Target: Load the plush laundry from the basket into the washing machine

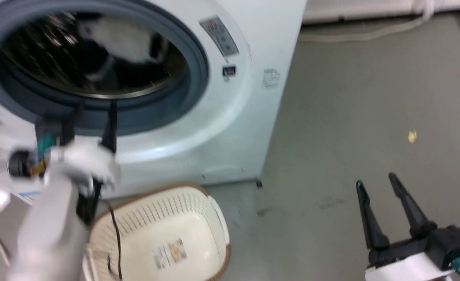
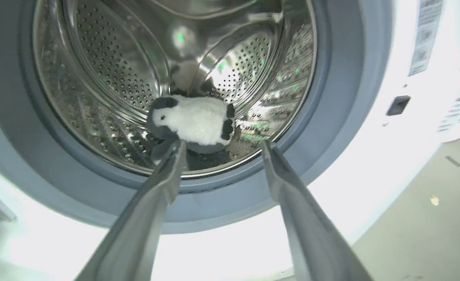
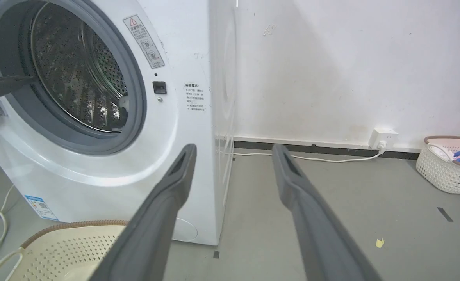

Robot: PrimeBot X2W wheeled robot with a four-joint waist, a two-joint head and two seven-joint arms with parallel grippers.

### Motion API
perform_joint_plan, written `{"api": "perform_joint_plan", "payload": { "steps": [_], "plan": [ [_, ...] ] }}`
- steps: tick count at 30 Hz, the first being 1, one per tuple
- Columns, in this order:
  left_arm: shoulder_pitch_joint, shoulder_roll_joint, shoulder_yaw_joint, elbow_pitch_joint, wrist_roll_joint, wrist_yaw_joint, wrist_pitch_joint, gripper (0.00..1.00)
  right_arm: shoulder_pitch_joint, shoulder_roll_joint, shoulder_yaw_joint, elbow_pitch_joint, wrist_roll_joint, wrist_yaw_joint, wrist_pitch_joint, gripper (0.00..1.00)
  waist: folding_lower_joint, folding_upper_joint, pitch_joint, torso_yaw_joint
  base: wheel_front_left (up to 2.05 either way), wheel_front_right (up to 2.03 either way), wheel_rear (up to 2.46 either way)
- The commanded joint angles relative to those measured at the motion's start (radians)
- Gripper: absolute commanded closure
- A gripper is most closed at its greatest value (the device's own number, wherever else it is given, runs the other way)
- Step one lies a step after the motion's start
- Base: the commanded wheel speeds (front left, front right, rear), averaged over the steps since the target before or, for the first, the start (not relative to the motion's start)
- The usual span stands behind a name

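Note:
The plush laundry (image 2: pixel 195 121), a fluffy black-and-white toy, lies loose on the bottom of the washing machine's (image 2: pixel 351 187) steel drum, and it also appears blurred as the plush laundry (image 1: pixel 124 41) in the head view. My left gripper (image 2: pixel 224 145) is open just outside the grey door seal, fingers apart and holding nothing; in the head view the left gripper (image 1: pixel 95 107) hangs at the seal's lower edge. The basket (image 1: pixel 222 226) sits on the floor below the washing machine (image 1: pixel 222 128), with only a sticker inside. My right gripper (image 1: pixel 375 181) stands open over bare floor.
A second white basket (image 3: pixel 444 171) with coloured clothes stands by the wall at the right. A wall socket (image 3: pixel 382 138) and its white cable (image 3: pixel 331 159) run along the skirting. A yellow scrap (image 1: pixel 411 136) lies on the grey floor.

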Motion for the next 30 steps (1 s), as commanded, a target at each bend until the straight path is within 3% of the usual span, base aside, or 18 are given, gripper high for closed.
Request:
{"api": "perform_joint_plan", "payload": {
  "steps": [1, 10, 14, 20, 30],
  "plan": [
    [0.071, -0.006, 0.020, -0.049, -0.011, 0.013, -0.005, 0.00, 0.019, 0.002, 0.003, 0.003, -0.008, -0.001, -0.004, 0.00, 0.0004, 0.0000, -0.093, 0.057, 0.00, 0.00, 0.00],
    [0.556, -0.048, 0.159, -0.500, -0.034, 0.125, -0.005, 0.00, 0.082, 0.002, 0.050, 0.016, -0.026, -0.001, -0.004, 0.00, 0.0004, 0.0000, -0.168, 0.102, 0.00, 0.00, 0.00],
    [0.704, -0.083, 0.195, -0.625, -0.017, 0.142, -0.005, 0.00, 0.101, 0.002, 0.055, 0.022, -0.017, -0.001, -0.004, 0.00, 0.0004, 0.0000, -0.180, 0.115, 0.00, 0.00, 0.00],
    [0.825, -0.133, 0.187, -0.679, 0.023, 0.129, -0.005, 0.00, 0.112, 0.002, 0.070, 0.031, -0.020, -0.001, -0.004, 0.00, 0.0004, 0.0000, -0.187, 0.130, 0.00, 0.00, 0.00],
    [0.864, -0.172, 0.167, -0.682, 0.112, 0.111, -0.005, 0.00, 0.132, 0.002, 0.088, 0.038, -0.033, -0.001, -0.004, 0.00, 0.0004, 0.0000, -0.167, 0.165, 0.00, 0.00, 0.00]
  ]
}}
